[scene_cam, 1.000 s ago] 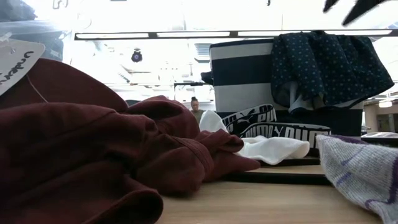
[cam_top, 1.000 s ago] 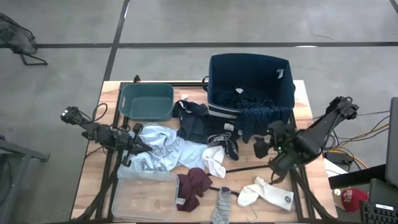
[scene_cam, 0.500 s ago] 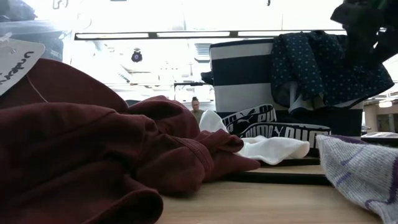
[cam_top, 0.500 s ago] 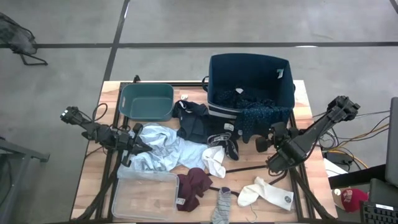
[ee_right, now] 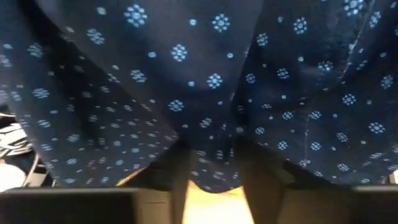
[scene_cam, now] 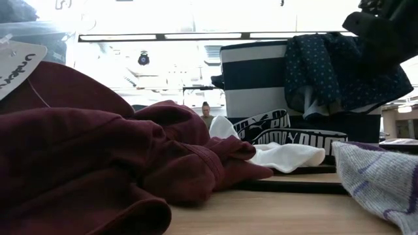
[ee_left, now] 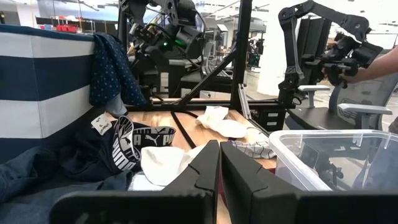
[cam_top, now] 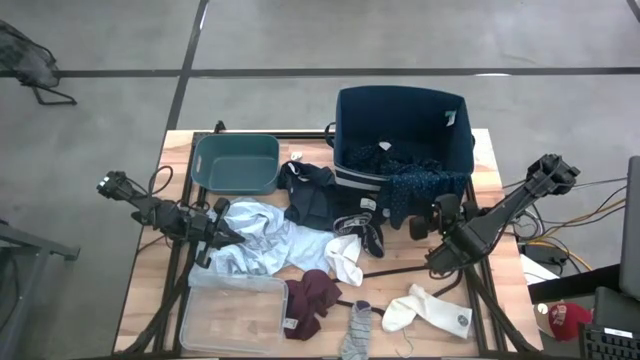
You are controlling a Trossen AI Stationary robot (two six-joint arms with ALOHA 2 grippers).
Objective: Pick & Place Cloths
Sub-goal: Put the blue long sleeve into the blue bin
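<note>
- The right gripper [cam_top: 437, 222] hangs just in front of the dark navy dotted cloth [cam_top: 418, 186] that drapes over the front rim of the navy fabric bin with white stripes [cam_top: 400, 105].
- In the right wrist view that dotted cloth [ee_right: 205, 81] fills the frame, directly ahead of the two dark fingers [ee_right: 180, 174]. They stand parted, with a strip of wooden table showing between them and nothing held.
- The cloth hangs downward, its long axis running from the bin's rim toward the table; its lower hem lies just ahead of the fingertips.
- The right arm is by far the nearer to this cloth, so I judge that tucking it into the bin falls to that arm.
- The left gripper [cam_top: 222, 228] rests at the edge of the crumpled light blue shirt [cam_top: 268, 235], well apart from the bin. Its fingers [ee_left: 202, 171] are pressed together on nothing.
</note>
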